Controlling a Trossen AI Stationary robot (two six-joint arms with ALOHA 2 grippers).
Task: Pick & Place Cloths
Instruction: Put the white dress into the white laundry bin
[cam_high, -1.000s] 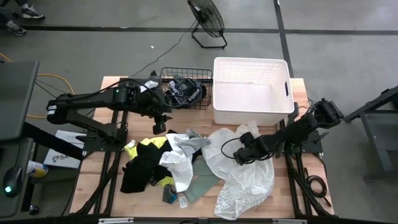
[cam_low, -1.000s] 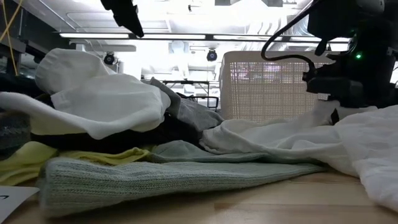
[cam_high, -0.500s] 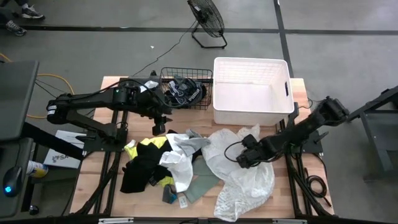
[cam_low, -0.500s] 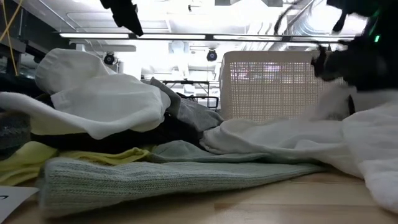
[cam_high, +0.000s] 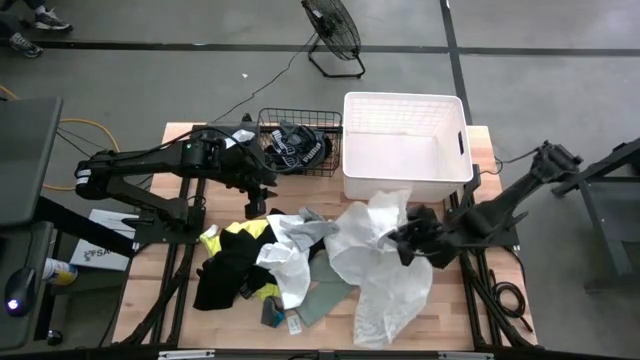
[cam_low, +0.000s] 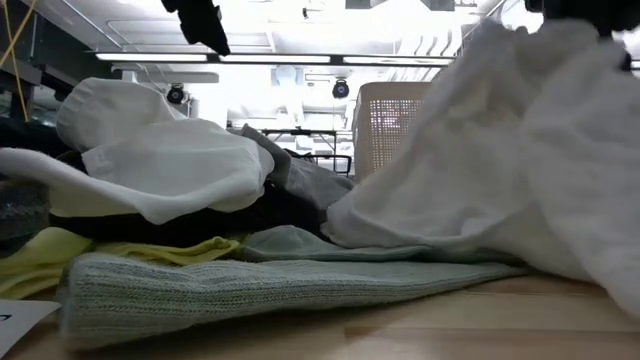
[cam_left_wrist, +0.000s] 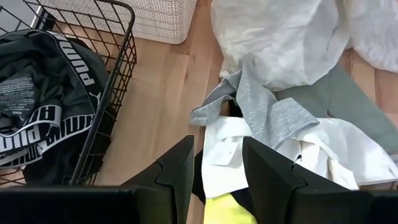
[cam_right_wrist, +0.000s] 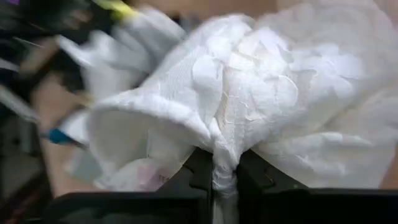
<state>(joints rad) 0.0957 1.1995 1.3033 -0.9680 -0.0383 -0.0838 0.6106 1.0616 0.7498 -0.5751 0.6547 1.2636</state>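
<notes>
R gripper (cam_right_wrist: 224, 177) clamped on sheer white cloth (cam_high: 375, 255), bunched up above table nr white tub (cam_high: 405, 150). L gripper (cam_left_wrist: 214, 171) part open, nothing held, over pile by wire basket (cam_high: 298, 148).

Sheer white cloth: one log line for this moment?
right gripper: shut on sheer white cloth, lifting | left gripper: open, empty, beside wire basket

You get even, bright overhead light in the high view, with only soft, short shadows under the arms and the white tub (cam_high: 405, 150). In the low view, ceiling strip lights (cam_low: 270, 57) at twelve o'clock blow out to white glare, and the sheer white cloth (cam_low: 520, 150) at three o'clock is soft. Your right wrist view is motion-blurred toward nine o'clock; the left wrist view is crisp.
</notes>
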